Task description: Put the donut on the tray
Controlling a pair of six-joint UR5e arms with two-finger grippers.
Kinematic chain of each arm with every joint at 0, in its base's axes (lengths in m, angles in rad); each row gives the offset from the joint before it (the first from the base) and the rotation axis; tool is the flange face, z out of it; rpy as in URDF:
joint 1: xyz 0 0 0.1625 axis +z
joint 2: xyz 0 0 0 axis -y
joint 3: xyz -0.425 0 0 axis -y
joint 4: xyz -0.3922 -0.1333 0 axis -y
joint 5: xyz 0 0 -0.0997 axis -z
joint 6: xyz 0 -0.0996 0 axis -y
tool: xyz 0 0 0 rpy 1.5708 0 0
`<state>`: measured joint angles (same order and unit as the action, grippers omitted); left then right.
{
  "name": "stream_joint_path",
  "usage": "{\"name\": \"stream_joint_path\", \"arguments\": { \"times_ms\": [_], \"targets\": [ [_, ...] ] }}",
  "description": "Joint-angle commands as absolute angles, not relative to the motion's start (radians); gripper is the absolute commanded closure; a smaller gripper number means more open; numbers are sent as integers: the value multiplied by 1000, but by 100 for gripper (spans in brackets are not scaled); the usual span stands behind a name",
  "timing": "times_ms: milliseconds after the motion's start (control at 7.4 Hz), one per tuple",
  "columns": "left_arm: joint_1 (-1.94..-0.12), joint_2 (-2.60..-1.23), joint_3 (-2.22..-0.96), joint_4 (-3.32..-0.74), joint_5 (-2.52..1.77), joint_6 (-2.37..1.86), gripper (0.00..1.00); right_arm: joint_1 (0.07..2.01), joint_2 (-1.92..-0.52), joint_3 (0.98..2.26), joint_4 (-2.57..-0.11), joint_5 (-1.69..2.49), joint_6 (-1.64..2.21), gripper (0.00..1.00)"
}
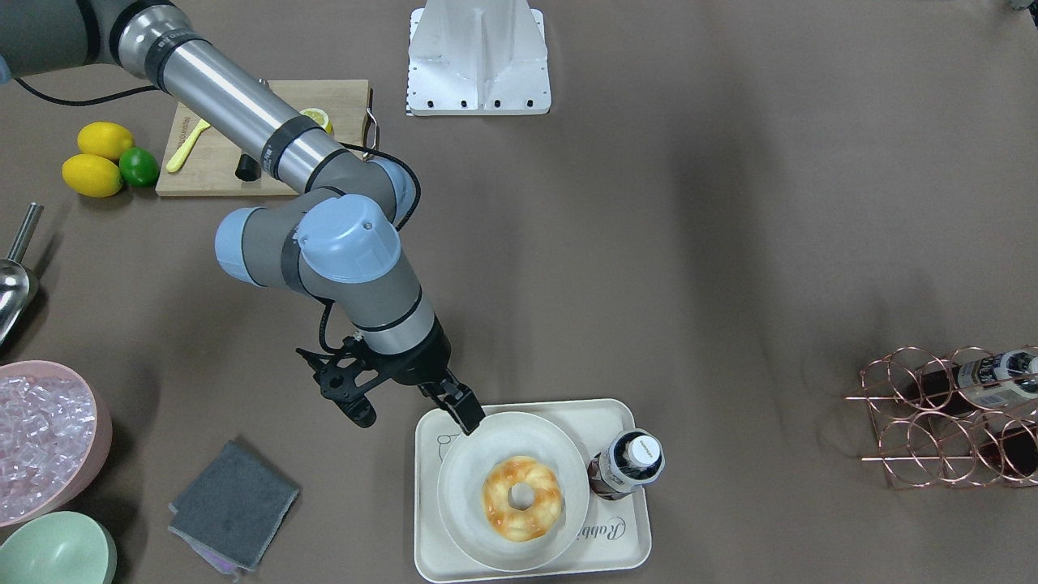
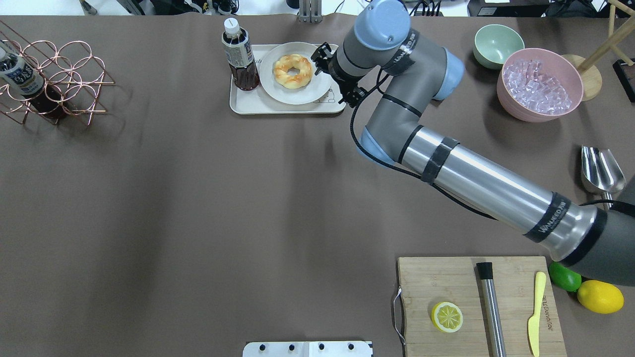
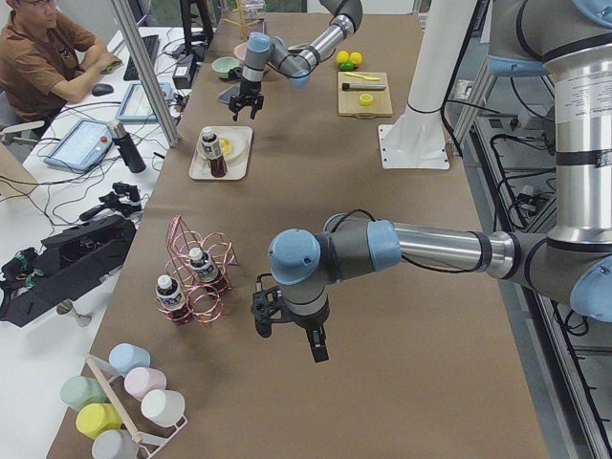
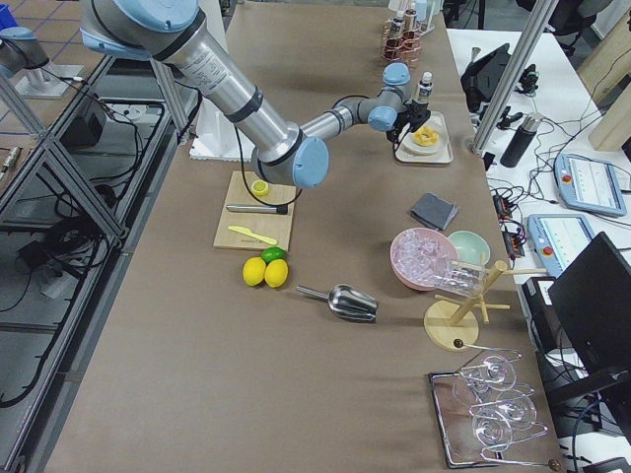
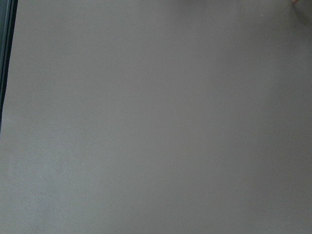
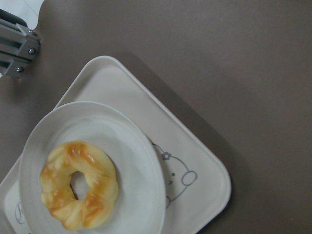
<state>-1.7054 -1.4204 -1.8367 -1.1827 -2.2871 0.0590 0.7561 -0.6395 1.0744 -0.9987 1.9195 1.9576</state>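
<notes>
The donut (image 1: pixel 521 497) is a golden-orange twisted ring. It lies on a round off-white plate (image 1: pixel 462 511), which rests on the cream tray (image 1: pixel 624 551). The tray's bear drawing (image 6: pixel 178 175) shows in the right wrist view, beside the donut (image 6: pixel 78 185). My right gripper (image 1: pixel 466 415) hovers over the plate's rim, a short way from the donut (image 2: pixel 293 71). It looks open and holds nothing. My left gripper (image 3: pixel 287 330) shows only in the exterior left view, over bare table far from the tray (image 3: pixel 203 170). I cannot tell whether it is open or shut.
A bottle (image 1: pixel 628 462) stands on the tray next to the plate. A grey cloth (image 1: pixel 233 503), a pink bowl of ice (image 1: pixel 45 438) and a green bowl (image 1: pixel 53 551) lie on the right arm's side. A cutting board (image 2: pixel 476 302) holds a halved lemon. A copper bottle rack (image 2: pixel 49 79) stands far left.
</notes>
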Motion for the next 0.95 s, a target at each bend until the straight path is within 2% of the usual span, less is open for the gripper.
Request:
{"name": "stream_joint_path", "arguments": {
  "times_ms": [0, 270, 541, 811],
  "targets": [
    [-1706, -1419, -1816, -1184, -2289, 61, 2, 839, -806, 1303, -1129, 2064, 1773, 5],
    [-1704, -1413, -1815, -1183, -2290, 58, 2, 924, -1028, 1484, -1129, 2145, 1573, 3],
    [-1704, -1413, -1804, -1180, -2292, 52, 2, 1098, -1194, 1522, -1126, 2343, 1316, 3],
    [-1704, -1413, -1802, -1178, -2292, 52, 2, 1179, -1340, 1565, -1131, 2356, 1090, 3]
  ]
}}
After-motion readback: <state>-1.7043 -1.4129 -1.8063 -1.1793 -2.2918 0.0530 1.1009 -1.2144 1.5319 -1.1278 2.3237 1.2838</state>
